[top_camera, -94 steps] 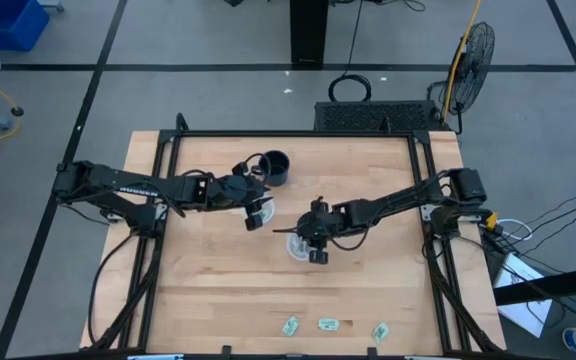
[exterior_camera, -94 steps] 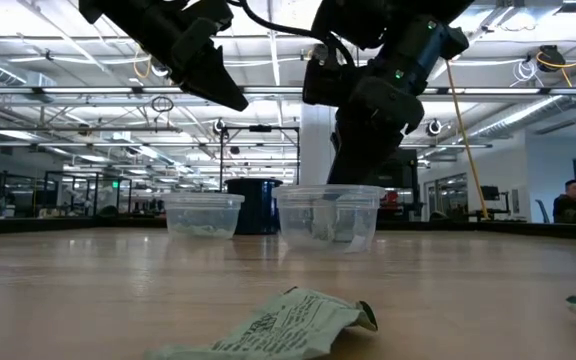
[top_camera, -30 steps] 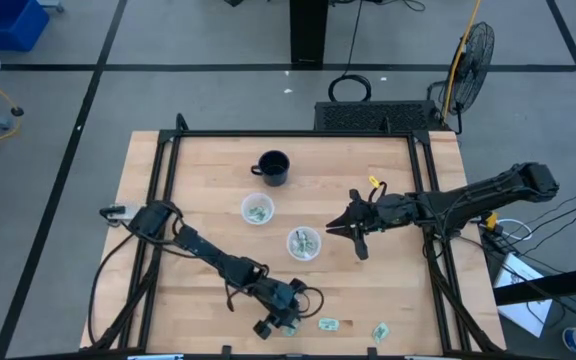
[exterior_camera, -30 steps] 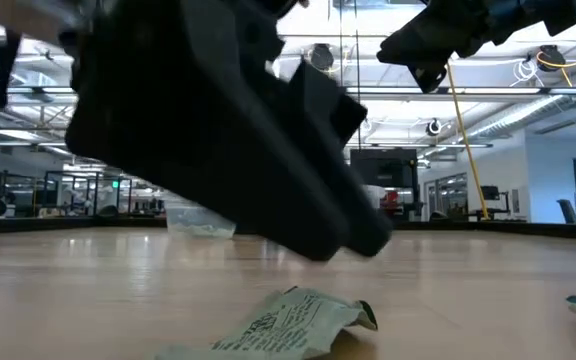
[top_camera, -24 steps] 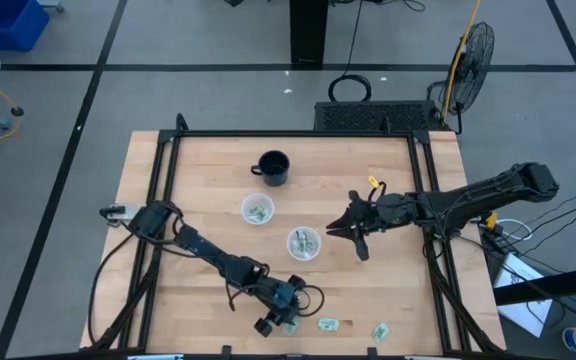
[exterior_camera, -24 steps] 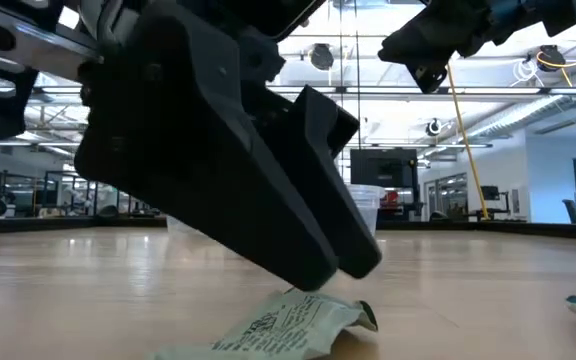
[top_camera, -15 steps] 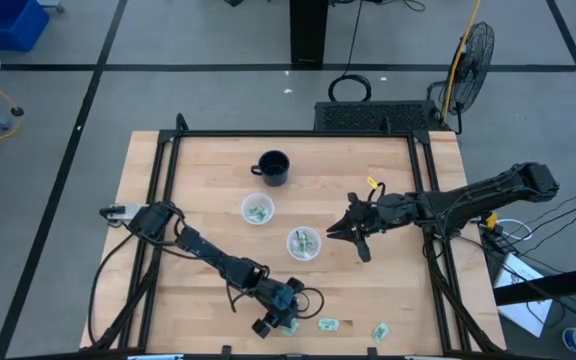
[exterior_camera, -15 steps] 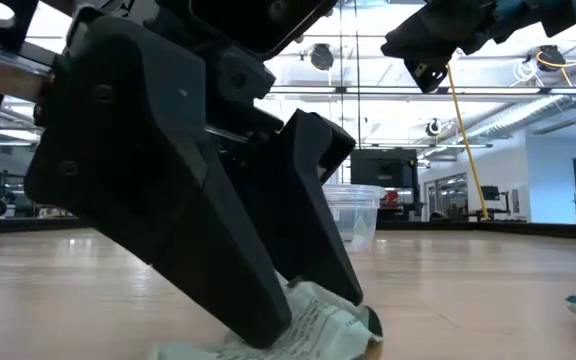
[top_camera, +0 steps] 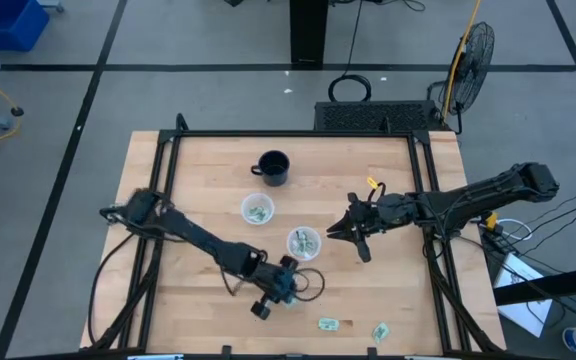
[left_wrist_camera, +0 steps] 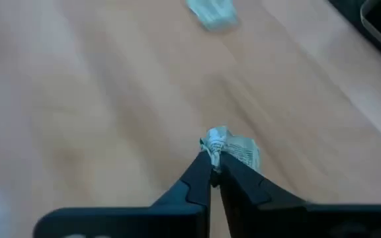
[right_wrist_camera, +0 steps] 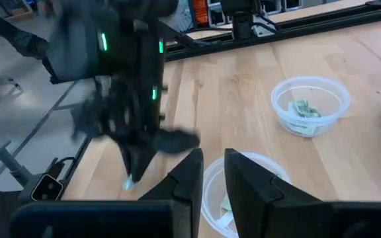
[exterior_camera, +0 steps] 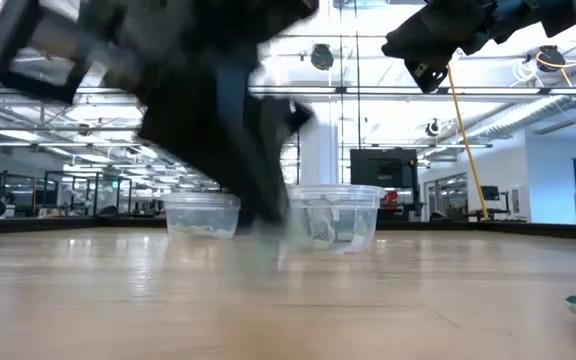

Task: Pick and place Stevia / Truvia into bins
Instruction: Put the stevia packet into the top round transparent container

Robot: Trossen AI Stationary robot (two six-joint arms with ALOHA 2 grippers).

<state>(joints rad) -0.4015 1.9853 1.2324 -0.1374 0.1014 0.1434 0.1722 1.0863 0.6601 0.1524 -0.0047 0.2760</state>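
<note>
My left gripper point(top_camera: 280, 292) hangs over the near middle of the table, shut on a light green and white Stevia packet point(left_wrist_camera: 233, 151). Two more packets point(top_camera: 328, 324) point(top_camera: 379, 330) lie flat by the near edge. The bins are two clear cups point(top_camera: 258, 210) point(top_camera: 304, 243) standing at the table's middle, each with packets inside. My right gripper point(top_camera: 343, 232) hovers just right of the nearer cup point(right_wrist_camera: 243, 182), with a narrow gap between its fingers and nothing in it. My left gripper pinches the packet's crumpled end point(left_wrist_camera: 214, 140) between its two fingertips. The fingers come from above, slanting down. The packet sticks out past the tips, lifted clear of the table.
A black mug point(top_camera: 273, 167) stands beyond the cups toward the far edge. A black frame point(top_camera: 168, 150) borders the table. Bare wood lies to the left and right of the cups.
My left gripper came down on the packet by the near edge, shut on it and lifted it clear. It has since moved up and toward the cups. My right gripper has moved up and to the right.
</note>
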